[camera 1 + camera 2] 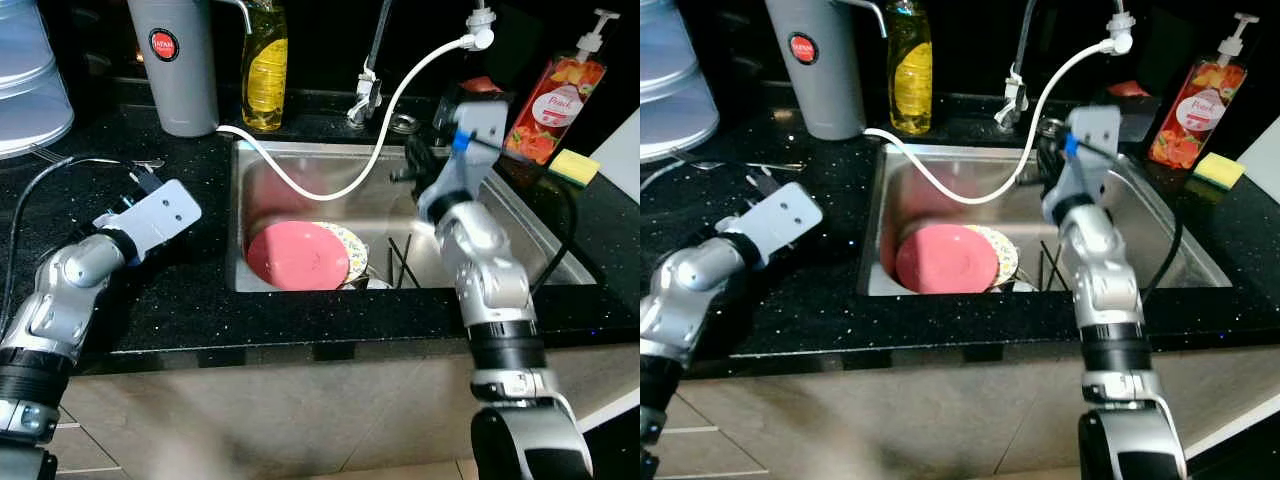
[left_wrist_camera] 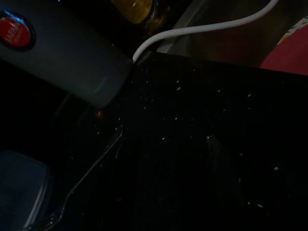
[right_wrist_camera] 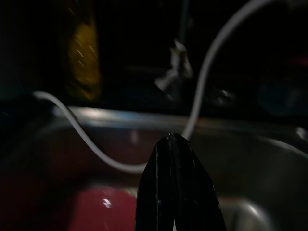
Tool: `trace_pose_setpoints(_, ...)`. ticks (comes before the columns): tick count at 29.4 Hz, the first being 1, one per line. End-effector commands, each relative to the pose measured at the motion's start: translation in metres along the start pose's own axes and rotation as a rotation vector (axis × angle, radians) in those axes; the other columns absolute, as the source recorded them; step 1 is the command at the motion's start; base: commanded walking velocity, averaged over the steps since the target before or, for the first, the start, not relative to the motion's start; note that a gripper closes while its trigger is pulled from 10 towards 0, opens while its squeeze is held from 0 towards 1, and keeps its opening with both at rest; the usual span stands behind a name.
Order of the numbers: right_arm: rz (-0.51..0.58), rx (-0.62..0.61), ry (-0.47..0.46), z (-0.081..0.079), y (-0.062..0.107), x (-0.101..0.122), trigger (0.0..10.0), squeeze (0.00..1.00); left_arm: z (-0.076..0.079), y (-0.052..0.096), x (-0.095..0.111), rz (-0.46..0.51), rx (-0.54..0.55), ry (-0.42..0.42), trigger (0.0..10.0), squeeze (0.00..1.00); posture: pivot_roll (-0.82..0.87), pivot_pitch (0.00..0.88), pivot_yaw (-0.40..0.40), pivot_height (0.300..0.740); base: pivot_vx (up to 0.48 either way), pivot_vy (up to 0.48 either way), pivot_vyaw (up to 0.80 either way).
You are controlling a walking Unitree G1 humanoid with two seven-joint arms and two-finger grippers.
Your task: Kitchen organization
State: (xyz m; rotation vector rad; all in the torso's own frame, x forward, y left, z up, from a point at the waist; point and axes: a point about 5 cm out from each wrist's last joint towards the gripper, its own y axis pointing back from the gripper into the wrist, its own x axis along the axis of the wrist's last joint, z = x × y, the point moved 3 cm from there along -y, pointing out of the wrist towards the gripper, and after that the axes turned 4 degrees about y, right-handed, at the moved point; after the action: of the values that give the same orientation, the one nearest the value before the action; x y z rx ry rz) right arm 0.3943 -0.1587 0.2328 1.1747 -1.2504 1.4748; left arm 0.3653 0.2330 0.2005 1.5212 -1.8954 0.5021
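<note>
Your right claw point(image 3: 175, 144), fingers pressed together, hung over the steel sink point(image 1: 560, 262); the round pink plate point(image 1: 298, 256) lay near its left wall. You needed to spread them first, avoiding the white hose point(image 1: 320, 190).

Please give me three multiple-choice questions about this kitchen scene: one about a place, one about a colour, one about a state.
1. Where is the red plate?
A. in the sink
B. on the counter
C. on the floor

2. What colour is the sponge?
A. blue
B. yellow
C. white

3. How are the right gripper fingers?
A. wide open
B. holding a plate
C. shut on nothing

Answers:
1 A: it lies within the sink walls.
2 B: it is yellow, beside the pump bottle.
3 C: the wrist view shows the tips together.
</note>
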Motion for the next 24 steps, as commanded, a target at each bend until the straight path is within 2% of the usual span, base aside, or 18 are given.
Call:
trace_pose_setpoints(1,0.002,-0.034,0.055,0.007,0.002,-0.002,10.0,0.00,0.012,-0.002,-0.012,-0.040,-0.033,0.015,10.0,0.00,0.18,0.000,-0.088,0.740,0.000,0.000,0.00)
trace_pose_setpoints(3,0.024,-0.086,0.101,0.021,0.003,0.003,10.0,0.00,0.011,-0.002,-0.012,-0.038,-0.034,0.010,10.0,0.00,0.18,0.000,-0.084,0.740,0.000,0.000,0.00)
trace_pose_setpoints(5,0.036,-0.105,0.119,0.026,0.004,0.007,10.0,0.00,0.011,-0.002,-0.013,-0.038,-0.034,0.010,10.0,0.00,0.18,0.000,-0.081,0.740,0.000,0.000,0.00)
trace_pose_setpoints(7,0.074,-0.179,0.169,0.045,0.005,0.018,10.0,0.00,0.011,-0.002,-0.013,-0.034,-0.034,0.008,10.0,0.00,0.18,0.000,-0.078,0.740,0.000,0.000,0.00)
trace_pose_setpoints(9,0.117,-0.285,0.241,0.073,0.011,0.032,10.0,0.00,0.011,-0.002,-0.014,-0.034,-0.039,0.010,10.0,0.00,0.17,0.000,-0.076,0.740,0.000,0.000,0.00)
trace_pose_setpoints(10,0.117,-0.285,0.241,0.073,0.011,0.032,10.0,0.00,0.011,-0.002,-0.014,-0.034,-0.039,0.010,10.0,0.00,0.17,0.000,-0.076,0.740,0.000,0.000,0.00)
trace_pose_setpoints(11,0.139,-0.361,0.286,0.094,0.018,0.040,10.0,0.00,0.011,-0.003,-0.015,-0.038,-0.044,0.015,10.0,0.00,0.17,0.000,-0.076,0.740,0.000,0.000,0.00)
trace_pose_setpoints(12,0.139,-0.361,0.286,0.094,0.018,0.040,10.0,0.00,0.011,-0.003,-0.015,-0.038,-0.044,0.015,10.0,0.00,0.17,0.000,-0.076,0.740,0.000,0.000,0.00)
trace_pose_setpoints(13,0.136,-0.430,0.314,0.112,0.025,0.040,10.0,0.00,0.011,-0.002,-0.015,-0.038,-0.044,0.016,10.0,0.00,0.17,0.000,-0.076,0.740,0.000,0.000,0.00)
trace_pose_setpoints(14,0.136,-0.430,0.314,0.112,0.025,0.040,10.0,0.00,0.011,-0.002,-0.015,-0.038,-0.044,0.016,10.0,0.00,0.17,0.000,-0.076,0.740,0.000,0.000,0.00)
trace_pose_setpoints(16,0.116,-0.499,0.332,0.129,0.032,0.037,10.0,0.00,0.011,-0.002,-0.015,-0.037,-0.044,0.015,10.0,0.00,0.17,0.000,-0.078,0.740,0.000,0.000,0.00)
trace_pose_setpoints(17,0.089,-0.616,0.381,0.155,0.047,0.033,10.0,0.00,0.011,-0.003,-0.015,-0.035,-0.044,0.013,10.0,0.00,0.17,0.000,-0.079,0.740,0.000,0.000,0.00)
trace_pose_setpoints(18,0.082,-0.654,0.397,0.164,0.053,0.032,10.0,0.00,0.012,-0.003,-0.015,-0.034,-0.044,0.013,10.0,0.00,0.17,0.000,-0.079,0.740,0.000,0.000,0.00)
trace_pose_setpoints(19,0.082,-0.654,0.397,0.164,0.053,0.032,10.0,0.00,0.012,-0.003,-0.015,-0.034,-0.044,0.013,10.0,0.00,0.17,0.000,-0.079,0.740,0.000,0.000,0.00)
trace_pose_setpoints(21,0.064,-0.734,0.444,0.182,0.065,0.031,10.0,0.00,0.012,-0.003,-0.015,-0.032,-0.043,0.011,10.0,0.00,0.17,0.000,-0.079,0.740,0.000,0.000,0.00)
trace_pose_setpoints(22,0.064,-0.734,0.444,0.182,0.065,0.031,10.0,0.00,0.012,-0.003,-0.015,-0.032,-0.043,0.011,10.0,0.00,0.17,0.000,-0.079,0.740,0.000,0.000,0.00)
trace_pose_setpoints(24,0.027,-0.851,0.490,0.207,0.084,0.028,10.0,0.00,0.012,-0.003,-0.015,-0.030,-0.043,0.010,10.0,0.00,0.17,0.000,-0.079,0.740,0.000,0.000,0.00)
